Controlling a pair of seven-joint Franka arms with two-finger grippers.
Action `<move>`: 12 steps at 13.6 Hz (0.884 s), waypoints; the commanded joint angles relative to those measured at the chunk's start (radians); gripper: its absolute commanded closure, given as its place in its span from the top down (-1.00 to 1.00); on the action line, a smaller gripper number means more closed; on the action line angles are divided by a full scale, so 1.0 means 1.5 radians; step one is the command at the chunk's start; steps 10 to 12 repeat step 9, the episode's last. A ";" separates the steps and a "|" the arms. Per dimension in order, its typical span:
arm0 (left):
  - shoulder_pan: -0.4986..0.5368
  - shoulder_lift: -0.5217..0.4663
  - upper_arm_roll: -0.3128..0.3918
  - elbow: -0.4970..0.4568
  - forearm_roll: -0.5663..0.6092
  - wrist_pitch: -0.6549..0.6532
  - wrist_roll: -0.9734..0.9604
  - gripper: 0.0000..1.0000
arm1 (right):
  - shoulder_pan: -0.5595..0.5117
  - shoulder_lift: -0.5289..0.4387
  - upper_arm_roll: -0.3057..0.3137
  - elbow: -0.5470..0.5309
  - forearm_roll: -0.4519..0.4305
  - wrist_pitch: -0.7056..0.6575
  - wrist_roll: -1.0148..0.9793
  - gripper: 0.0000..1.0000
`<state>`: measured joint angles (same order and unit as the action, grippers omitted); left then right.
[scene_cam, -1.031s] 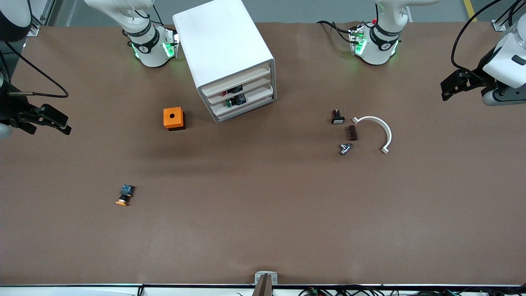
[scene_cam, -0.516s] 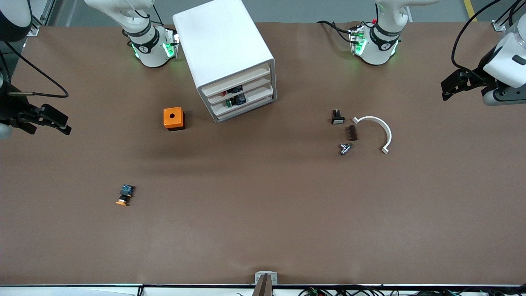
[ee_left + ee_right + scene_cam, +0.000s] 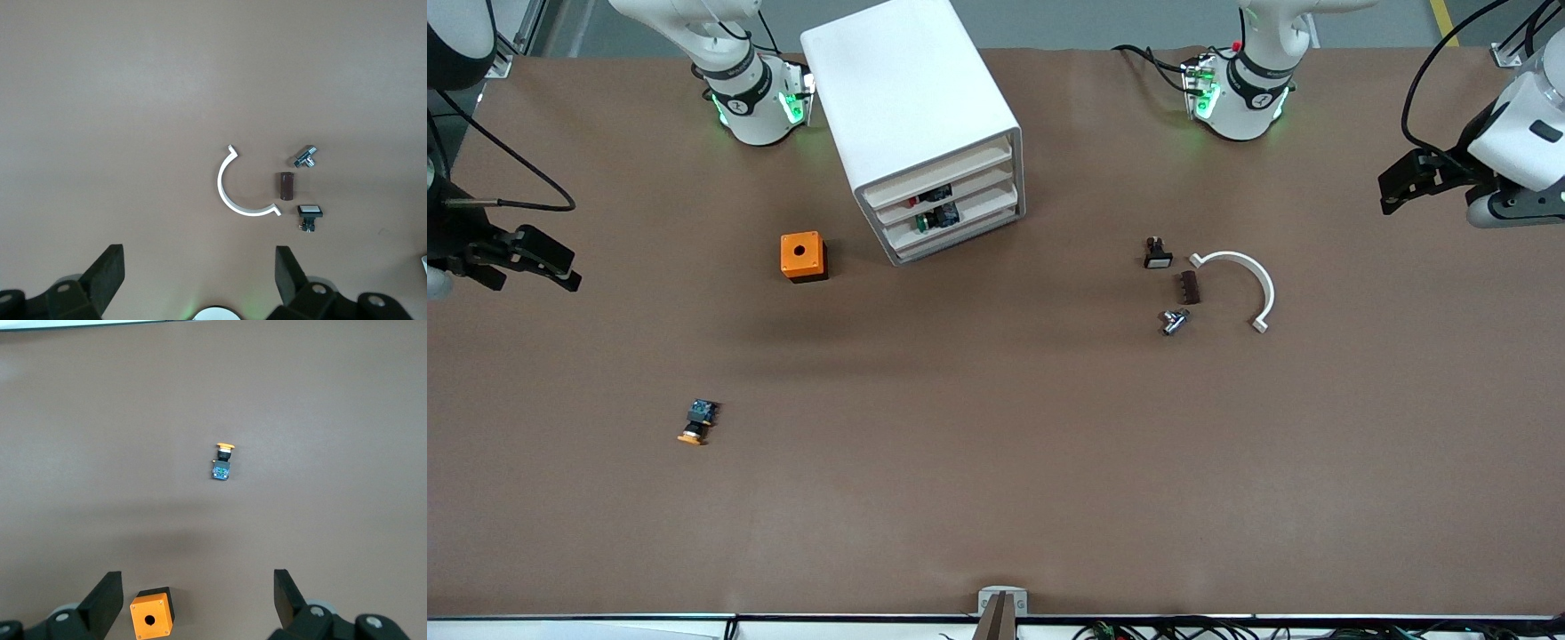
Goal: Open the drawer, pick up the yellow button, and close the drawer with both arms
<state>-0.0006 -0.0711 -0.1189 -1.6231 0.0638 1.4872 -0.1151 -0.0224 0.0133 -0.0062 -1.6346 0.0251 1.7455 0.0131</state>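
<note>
Drawer [image 3: 941,175] first: it sits shut at the top of the cabinet [image 3: 911,107], between my two bases. My left gripper [image 3: 1405,182] hangs wide open and empty over the left arm's end of the table; my right gripper [image 3: 538,262], equally open and empty, hangs over the right arm's end. The button [image 3: 696,423] lies on the table, nearer the camera than the orange box [image 3: 803,256]. Risk, I judge: pulling the drawer one-handed could drag the unbraced cabinet.
</note>
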 commanded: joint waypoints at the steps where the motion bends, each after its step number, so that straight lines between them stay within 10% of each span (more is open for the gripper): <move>1: 0.005 -0.005 -0.008 -0.002 -0.039 -0.010 -0.001 0.99 | 0.006 -0.011 -0.003 -0.003 -0.011 -0.003 0.013 1.00; 12: 0.001 0.007 -0.007 0.011 -0.031 -0.010 0.001 0.99 | 0.007 -0.011 -0.003 -0.003 -0.011 -0.003 0.014 1.00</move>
